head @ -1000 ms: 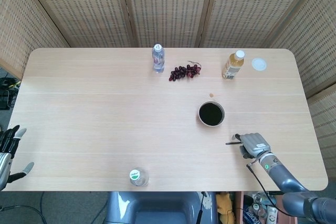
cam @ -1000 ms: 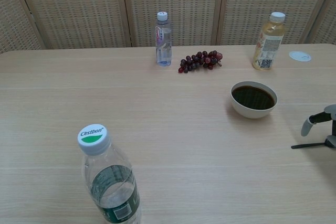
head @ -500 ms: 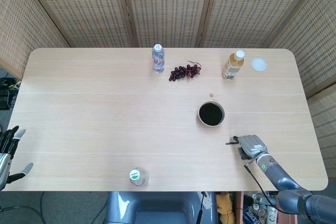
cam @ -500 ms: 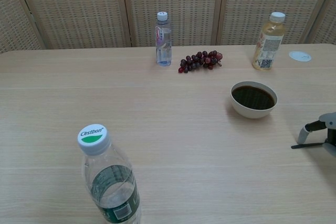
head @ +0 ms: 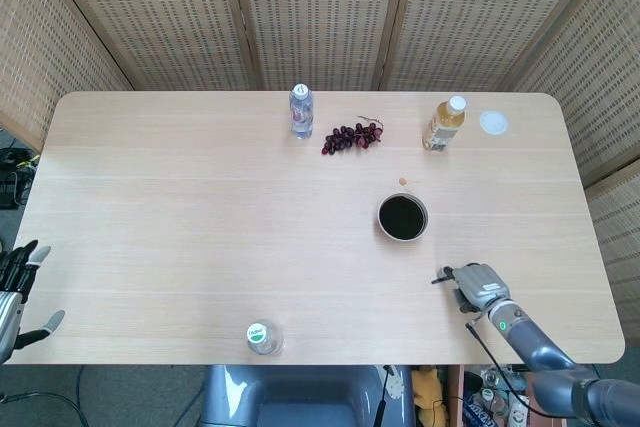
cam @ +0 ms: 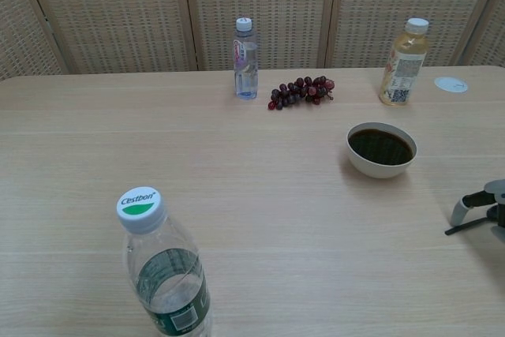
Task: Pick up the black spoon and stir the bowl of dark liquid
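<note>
Not yet lifted: spoon (cam: 465,225) still on surface (head: 200,217), at right hand (head: 478,285) fingers (cam: 461,207). Next, lift and carry to bowl (head: 402,217).

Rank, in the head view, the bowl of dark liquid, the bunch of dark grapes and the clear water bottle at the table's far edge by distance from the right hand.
From the right hand:
1. Bowl of dark liquid, just beyond it, slightly left.
2. Bunch of dark grapes, farther back, left.
3. Clear water bottle, at the far edge, left of the grapes.
</note>
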You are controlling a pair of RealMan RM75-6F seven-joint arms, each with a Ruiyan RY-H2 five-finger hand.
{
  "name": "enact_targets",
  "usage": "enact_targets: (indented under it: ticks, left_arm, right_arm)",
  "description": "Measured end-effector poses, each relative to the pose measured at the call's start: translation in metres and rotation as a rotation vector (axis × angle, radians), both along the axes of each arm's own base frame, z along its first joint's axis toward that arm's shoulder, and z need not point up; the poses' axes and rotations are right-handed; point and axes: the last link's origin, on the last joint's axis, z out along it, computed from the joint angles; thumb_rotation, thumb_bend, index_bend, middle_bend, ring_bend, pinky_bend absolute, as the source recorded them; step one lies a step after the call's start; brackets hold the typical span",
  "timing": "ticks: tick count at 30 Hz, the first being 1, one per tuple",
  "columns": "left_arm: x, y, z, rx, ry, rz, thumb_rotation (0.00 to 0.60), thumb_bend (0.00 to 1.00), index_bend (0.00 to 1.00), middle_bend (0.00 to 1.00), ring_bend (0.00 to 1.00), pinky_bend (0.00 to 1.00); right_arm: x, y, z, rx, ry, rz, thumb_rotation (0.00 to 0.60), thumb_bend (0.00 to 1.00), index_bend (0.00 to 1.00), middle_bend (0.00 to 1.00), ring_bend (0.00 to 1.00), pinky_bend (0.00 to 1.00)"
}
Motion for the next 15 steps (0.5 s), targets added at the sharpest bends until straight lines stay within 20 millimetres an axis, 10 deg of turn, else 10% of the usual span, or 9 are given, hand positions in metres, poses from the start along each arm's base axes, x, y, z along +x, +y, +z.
enact_targets:
  ticks: [7, 15]
  left_arm:
    - [-0.001, 0.0, 0.0, 0.001, 0.0, 0.004, 0.6, 0.26, 0.0, 0.0, 0.0, 0.0]
    - [-0.001, 0.0, -0.001, -0.004, -0.004, 0.005, 0.6, 0.26, 0.0, 0.0, 0.0, 0.0]
  right_arm:
    - [0.006, 0.001, 0.002, -0.022, -0.014, 0.026, 0.6, 0.82, 0.27, 0.87, 0.99, 1.0]
    - [0.027, -0.005, 0.022, -0.175, -0.085, 0.101, 0.6, 0.53, 0.45, 0.58, 0.58, 0.9]
